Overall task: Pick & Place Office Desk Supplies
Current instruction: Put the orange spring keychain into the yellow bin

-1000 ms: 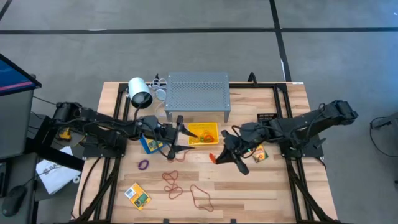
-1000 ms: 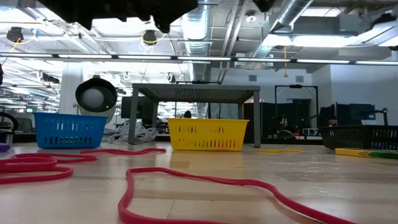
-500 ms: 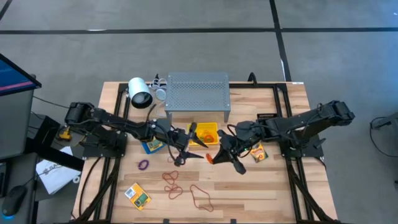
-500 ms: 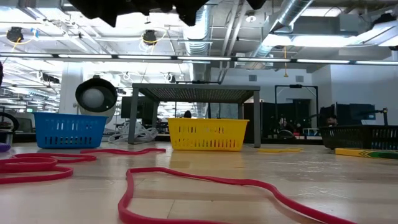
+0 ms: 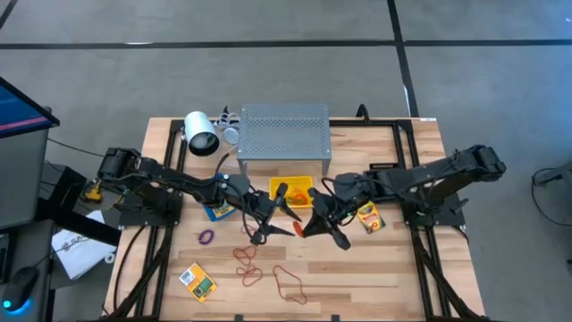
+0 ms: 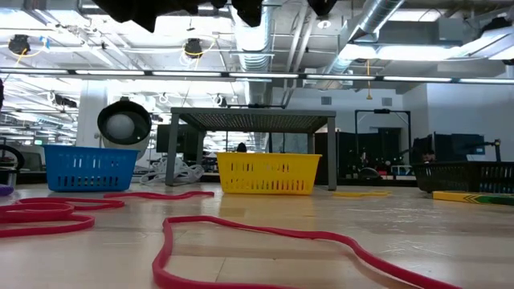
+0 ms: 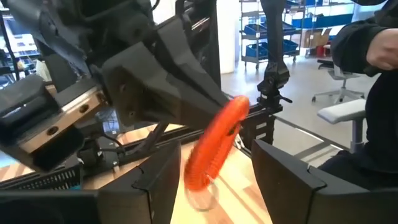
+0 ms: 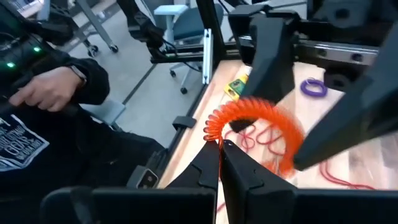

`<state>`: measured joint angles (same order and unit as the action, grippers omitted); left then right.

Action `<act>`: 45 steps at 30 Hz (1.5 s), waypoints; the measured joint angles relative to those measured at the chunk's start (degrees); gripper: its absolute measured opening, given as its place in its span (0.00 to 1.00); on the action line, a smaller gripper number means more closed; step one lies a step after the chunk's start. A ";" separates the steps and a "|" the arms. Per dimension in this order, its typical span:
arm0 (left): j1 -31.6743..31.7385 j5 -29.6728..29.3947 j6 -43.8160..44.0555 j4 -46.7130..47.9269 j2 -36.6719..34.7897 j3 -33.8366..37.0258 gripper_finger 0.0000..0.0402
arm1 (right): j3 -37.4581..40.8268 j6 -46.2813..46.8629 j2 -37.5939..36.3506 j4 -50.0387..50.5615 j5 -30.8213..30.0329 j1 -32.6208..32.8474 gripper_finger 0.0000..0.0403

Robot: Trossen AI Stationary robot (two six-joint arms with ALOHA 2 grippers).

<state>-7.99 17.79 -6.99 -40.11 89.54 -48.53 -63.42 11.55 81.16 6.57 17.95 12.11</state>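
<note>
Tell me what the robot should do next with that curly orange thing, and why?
Probably shut the left tool on the orange coil. The right tool holds it shut at one end, and the coil already hangs between the left tool's open fingers.

Grey floor, exposed ceiling ducts, strip lights.

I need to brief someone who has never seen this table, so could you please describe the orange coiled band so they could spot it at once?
Start at the grey perforated shelf at the table's back, then the yellow bin before it. Just in front, the right gripper, shut, holds the orange coiled band beside the open left gripper. It alone is off the table; the red loops lie flat.
</note>
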 joint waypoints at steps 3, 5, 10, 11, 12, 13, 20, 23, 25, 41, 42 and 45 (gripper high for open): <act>0.00 -0.01 -0.02 0.12 0.00 0.00 0.44 | 0.00 0.00 0.11 -0.57 0.06 -0.33 0.00; 0.00 -0.01 -0.02 0.16 0.00 0.00 0.41 | 0.00 0.00 0.11 -1.82 0.24 -0.61 0.00; 0.00 -0.02 -0.24 0.14 0.00 0.00 0.28 | 0.00 0.00 0.11 -2.78 1.73 -1.00 0.00; 0.00 0.21 -0.44 0.15 0.00 0.00 0.24 | 0.00 0.00 0.23 -2.78 1.73 -1.00 0.00; 0.00 0.82 -0.51 0.15 0.00 0.00 0.19 | 0.00 -0.02 0.48 -3.02 1.73 -1.00 0.00; 0.02 1.55 -0.52 0.14 0.00 0.00 0.14 | 0.01 -0.02 0.58 -2.94 1.73 -1.02 0.00; 0.00 2.30 -0.57 -0.35 0.00 0.02 0.04 | 0.07 -0.13 1.14 -2.97 1.73 -1.04 0.00; 0.02 2.33 -0.52 -0.34 0.00 0.02 0.02 | 0.05 0.06 1.02 -3.33 1.81 -1.04 0.01; 0.02 2.09 -0.50 -0.32 0.00 0.02 0.02 | 0.05 0.48 0.73 -3.26 2.87 -1.20 0.04; 4.87 -5.48 4.22 9.82 -1.18 0.04 0.02 | 0.05 7.46 -1.62 -0.08 7.34 -5.95 0.43; 5.59 -6.20 4.78 11.27 -1.09 0.10 0.02 | 0.04 7.54 -1.76 0.06 7.34 -6.25 0.44; 7.67 -7.33 6.55 13.67 -1.19 0.03 0.02 | 0.09 7.55 -3.06 1.44 7.33 -7.07 0.45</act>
<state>-0.32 10.46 -0.44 -26.44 88.34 -48.50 -63.33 19.10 78.10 8.01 25.28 5.05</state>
